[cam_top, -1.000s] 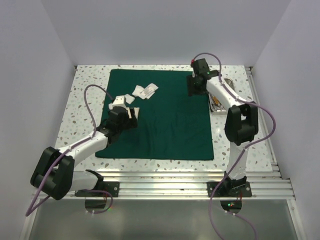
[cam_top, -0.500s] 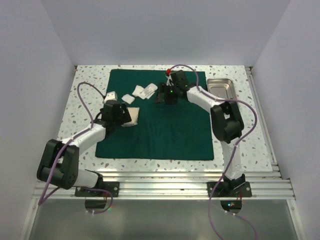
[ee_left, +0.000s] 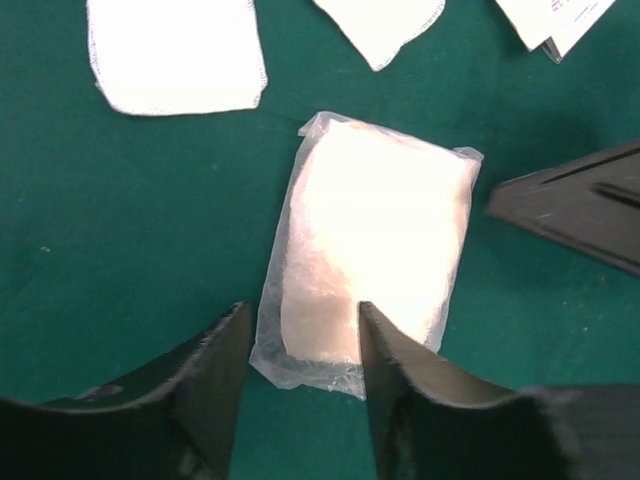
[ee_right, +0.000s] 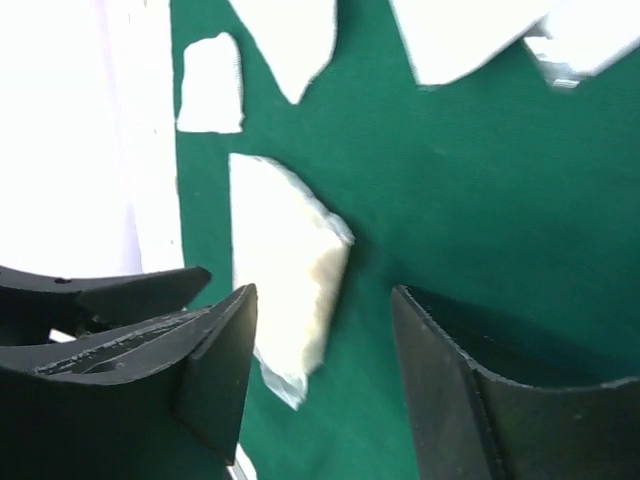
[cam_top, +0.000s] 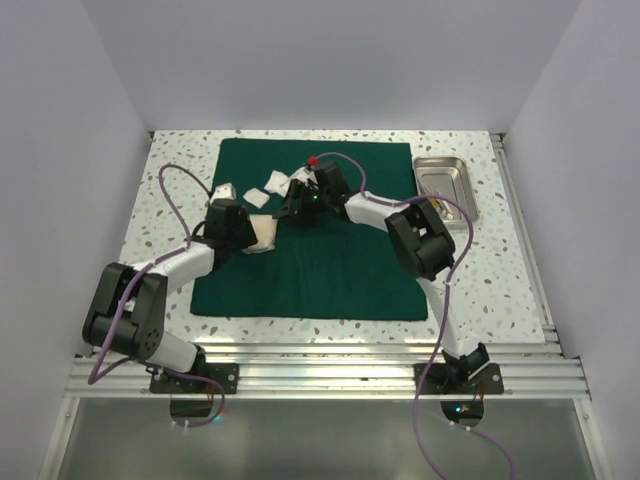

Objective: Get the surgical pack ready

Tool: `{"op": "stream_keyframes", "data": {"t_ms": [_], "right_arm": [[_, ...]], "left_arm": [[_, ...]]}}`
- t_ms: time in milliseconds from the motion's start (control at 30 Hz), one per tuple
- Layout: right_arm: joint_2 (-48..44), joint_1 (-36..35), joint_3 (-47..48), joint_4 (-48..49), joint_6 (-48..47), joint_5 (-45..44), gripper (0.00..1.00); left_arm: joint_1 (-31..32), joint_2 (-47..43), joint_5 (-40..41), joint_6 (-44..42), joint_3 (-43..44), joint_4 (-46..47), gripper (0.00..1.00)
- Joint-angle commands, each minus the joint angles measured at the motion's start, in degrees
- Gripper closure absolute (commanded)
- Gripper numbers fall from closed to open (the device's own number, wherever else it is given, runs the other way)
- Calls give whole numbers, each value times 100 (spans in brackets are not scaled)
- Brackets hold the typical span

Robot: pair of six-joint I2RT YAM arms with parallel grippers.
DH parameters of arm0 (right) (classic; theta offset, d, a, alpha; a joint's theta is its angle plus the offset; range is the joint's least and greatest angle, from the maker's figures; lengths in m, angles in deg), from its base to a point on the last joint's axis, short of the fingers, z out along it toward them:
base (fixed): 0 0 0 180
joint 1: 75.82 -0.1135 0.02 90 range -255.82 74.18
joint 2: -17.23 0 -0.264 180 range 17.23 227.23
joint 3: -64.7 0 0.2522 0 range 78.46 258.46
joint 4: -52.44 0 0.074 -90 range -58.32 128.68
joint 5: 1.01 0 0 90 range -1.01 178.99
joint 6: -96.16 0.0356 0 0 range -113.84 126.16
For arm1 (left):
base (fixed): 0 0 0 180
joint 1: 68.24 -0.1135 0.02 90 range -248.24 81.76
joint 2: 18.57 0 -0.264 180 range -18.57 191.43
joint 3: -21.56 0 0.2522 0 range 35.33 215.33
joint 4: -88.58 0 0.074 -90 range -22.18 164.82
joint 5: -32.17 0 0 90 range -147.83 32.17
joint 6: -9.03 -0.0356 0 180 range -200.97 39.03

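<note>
**Layout.** The green cloth (cam_top: 330, 260) lay spread flat on the middle of the tabletop (cam_top: 480, 270), reaching towards its far edge. The steel tray (cam_top: 445, 163) stood off the cloth near the far right corner; its contents were too small to identify. Loose gauze pads (ee_left: 175, 55) lay on the part of the cloth nearest the far left corner. Just on the near side of them lay a plastic-wrapped packet (ee_left: 375, 250), flat on the cloth.

**Grippers.** The left gripper (ee_left: 301, 305) was low over the packet with its jaws apart, and the packet's near end lay between the fingertips. The right gripper (ee_right: 322, 292) reached across from the right side, also with its jaws apart and holding nothing. The packet lay just beside its left finger. One of its fingers showed in the left wrist view, close to the packet's right edge.

**Risks noted.**
- Both grippers were crowded around one packet, so a closing or lifting move by either could strike the other.
- The glossy wrap looked slippery, and a grip on the end alone might let the packet slide out.
- Jaws closing this low could pinch the cloth along with the wrap, dragging the cloth and scattering the nearby pads.
</note>
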Motion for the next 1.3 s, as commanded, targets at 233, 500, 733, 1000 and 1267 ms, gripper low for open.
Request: {"op": "stream_keyframes", "data": {"t_ms": [233, 500, 733, 1000, 1267], "right_arm": [[376, -193, 477, 397, 444, 115, 52], [569, -228, 670, 538, 611, 185, 66], [447, -237, 513, 889, 681, 194, 100], [-238, 167, -163, 1311, 638, 247, 100], [-1723, 1430, -1148, 558, -29, 238, 100]], "left_arm": [[-46, 575, -253, -5, 172, 437, 61], [-46, 593, -314, -13, 128, 516, 63], [-46, 348, -350, -57, 5, 630, 61], [-46, -996, -156, -128, -715, 937, 48], [-20, -1516, -341, -198, -980, 1105, 46]]}}
